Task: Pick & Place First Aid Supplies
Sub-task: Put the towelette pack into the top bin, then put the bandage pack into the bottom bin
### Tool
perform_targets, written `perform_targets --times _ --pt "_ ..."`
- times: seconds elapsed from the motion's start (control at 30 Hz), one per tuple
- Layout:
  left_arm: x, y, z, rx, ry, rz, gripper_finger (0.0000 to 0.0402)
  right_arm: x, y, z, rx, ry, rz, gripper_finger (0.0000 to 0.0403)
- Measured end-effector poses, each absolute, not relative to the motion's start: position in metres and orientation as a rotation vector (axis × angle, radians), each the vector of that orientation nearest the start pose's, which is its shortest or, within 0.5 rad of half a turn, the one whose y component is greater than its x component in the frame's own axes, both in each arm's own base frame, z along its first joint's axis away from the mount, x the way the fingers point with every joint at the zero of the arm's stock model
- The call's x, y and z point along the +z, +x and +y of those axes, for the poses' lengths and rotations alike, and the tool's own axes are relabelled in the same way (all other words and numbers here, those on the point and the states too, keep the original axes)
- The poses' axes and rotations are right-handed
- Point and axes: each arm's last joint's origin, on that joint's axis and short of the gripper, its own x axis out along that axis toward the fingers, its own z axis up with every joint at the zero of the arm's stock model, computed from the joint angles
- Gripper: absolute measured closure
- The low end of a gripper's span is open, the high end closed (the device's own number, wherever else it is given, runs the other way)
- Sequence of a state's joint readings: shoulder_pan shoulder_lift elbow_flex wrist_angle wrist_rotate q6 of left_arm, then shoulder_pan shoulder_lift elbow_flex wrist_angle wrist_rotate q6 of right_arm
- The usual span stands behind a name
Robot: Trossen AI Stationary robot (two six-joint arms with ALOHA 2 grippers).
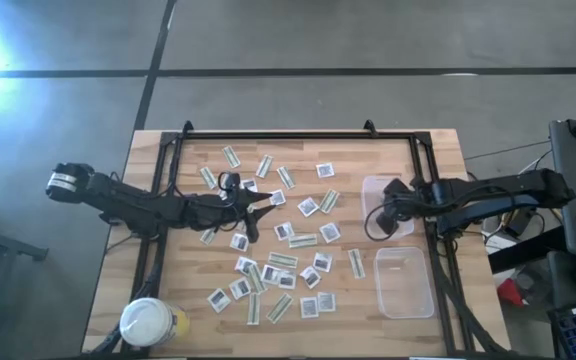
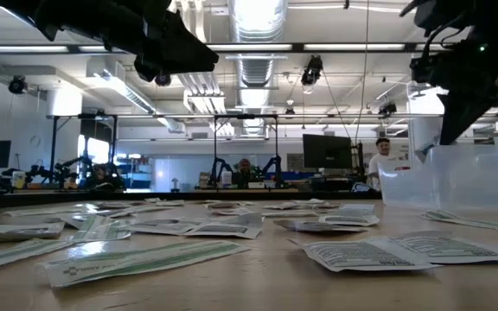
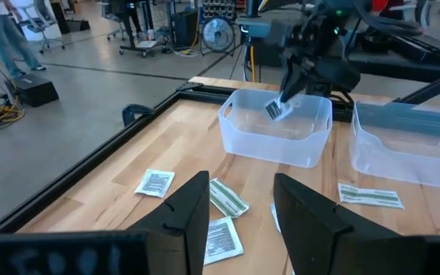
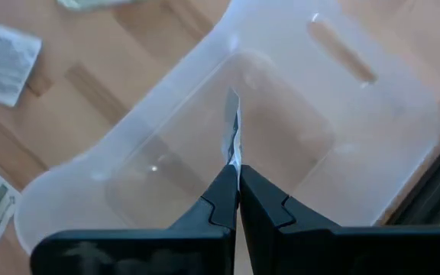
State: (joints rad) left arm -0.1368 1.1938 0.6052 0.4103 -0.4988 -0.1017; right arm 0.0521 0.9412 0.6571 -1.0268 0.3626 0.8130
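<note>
Many small packets lie flat and scattered over the wooden table: white squares with dark print and narrow green-and-white strips. My left gripper is open and hovers above the packets in the middle of the table; in the left wrist view its fingers stand over a square packet without touching it. My right gripper is shut on a white square packet and hangs over the far clear tub. My right gripper pinches the white square packet by its edge between the two fingertips, coming from above and pointing down. The packet is lifted clear and sticks out past the fingertips, edge-on, above the inside of the clear tub.
A second clear tub stands nearer, by the table's right edge. A white-lidded round jar sits at the near left corner. A black frame runs along the far edge and the sides. People show in the room beyond.
</note>
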Motion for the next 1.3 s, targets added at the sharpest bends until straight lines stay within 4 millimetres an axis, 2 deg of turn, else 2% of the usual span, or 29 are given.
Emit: perform_targets --times 0.47,0.9,1.03,1.3 --pt "0.245 0.251 -0.019 0.374 -0.047 0.157 0.0262 0.188 0.16 -0.001 -0.766 0.388 1.215 0.0394" --pt "0.241 0.25 -0.019 0.379 -0.067 0.194 0.0262 0.19 0.169 -0.001 -0.767 0.357 1.222 0.0393" --pt "0.24 0.25 -0.019 0.38 -0.069 0.205 0.0262 0.191 0.169 -0.001 -0.764 0.354 1.22 0.0375" --pt "0.233 0.247 -0.017 0.45 -0.075 0.267 0.0262 0.196 0.163 -0.003 -0.815 0.283 1.245 0.0309"
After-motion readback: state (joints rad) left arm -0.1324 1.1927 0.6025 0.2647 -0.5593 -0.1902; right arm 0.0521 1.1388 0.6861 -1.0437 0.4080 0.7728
